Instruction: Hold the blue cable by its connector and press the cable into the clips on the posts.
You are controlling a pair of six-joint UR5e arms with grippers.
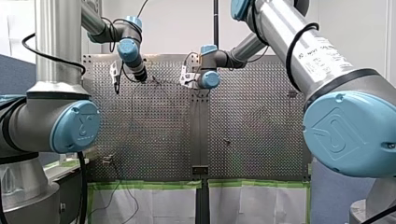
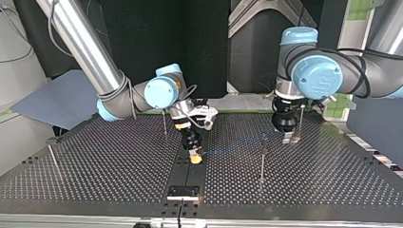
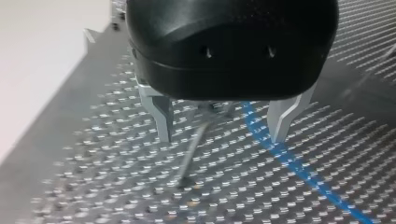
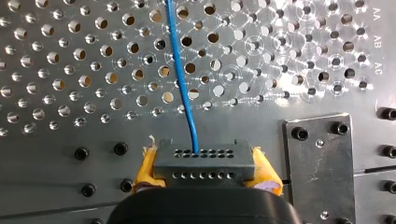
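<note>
The right wrist view shows my right gripper (image 4: 208,176) clamping the grey connector (image 4: 203,161), the blue cable (image 4: 182,79) running straight ahead over the table (image 4: 51,135). My left gripper (image 3: 219,137) gapes around a post (image 3: 191,154)

Green tape (image 1: 144,185) edges the perforated table (image 1: 261,135).

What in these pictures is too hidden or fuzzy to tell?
1. Clips: left wrist view, blurred; the top of the post is hidden behind the left gripper.
2. Far end of the blue cable: right wrist view, cut off by the edge.
3. Its route: front view, too small to see.
</note>
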